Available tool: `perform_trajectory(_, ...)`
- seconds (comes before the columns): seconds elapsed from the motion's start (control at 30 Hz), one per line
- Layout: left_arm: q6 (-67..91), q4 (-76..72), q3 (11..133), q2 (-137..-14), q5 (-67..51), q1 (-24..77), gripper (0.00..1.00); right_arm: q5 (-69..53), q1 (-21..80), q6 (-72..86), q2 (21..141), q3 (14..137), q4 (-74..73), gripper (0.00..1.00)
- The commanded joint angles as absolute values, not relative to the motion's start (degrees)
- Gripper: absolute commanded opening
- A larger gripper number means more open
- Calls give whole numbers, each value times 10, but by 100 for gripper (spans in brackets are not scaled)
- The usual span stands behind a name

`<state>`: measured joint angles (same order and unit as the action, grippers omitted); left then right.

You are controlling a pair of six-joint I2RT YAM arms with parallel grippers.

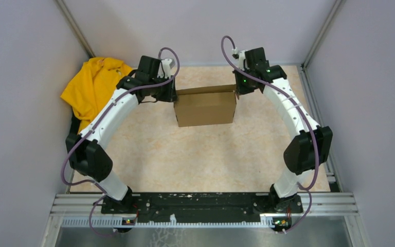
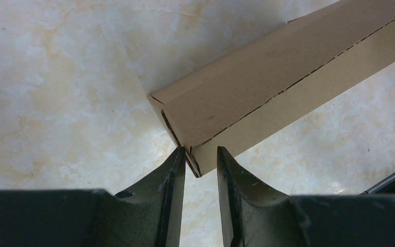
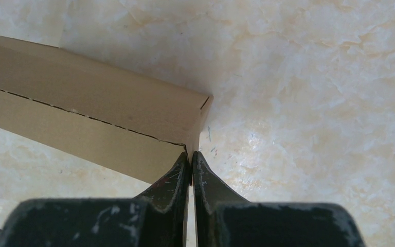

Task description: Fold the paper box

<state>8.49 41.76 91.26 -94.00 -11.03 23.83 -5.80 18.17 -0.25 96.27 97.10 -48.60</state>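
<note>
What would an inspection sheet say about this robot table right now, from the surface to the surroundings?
Surface: pale marbled tabletop.
Job's things: paper box, plain brown cardboard, held up above the far half of the table.
Clutter: yellow cloth, bunched in the far left corner.
Grippers: left gripper has its jaws apart around one box corner; right gripper is shut at the opposite end's corner.
Cables: purple cables, loosely looped, clear of the box.
Surroundings: plain grey walls; metal rail at the near edge.

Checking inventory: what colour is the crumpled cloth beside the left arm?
Yellow crumpled cloth; top external view.
</note>
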Motion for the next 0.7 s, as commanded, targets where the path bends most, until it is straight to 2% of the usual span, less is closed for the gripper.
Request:
perform_trajectory(0.0, 96, 410, 926, -940, -134, 238, 35, -81, 179, 30, 971, 1018, -499, 3)
perform_trajectory(0.67, 102, 381, 885, -929, -162, 247, 34, -105, 179, 94, 995, 1053, -541, 0)
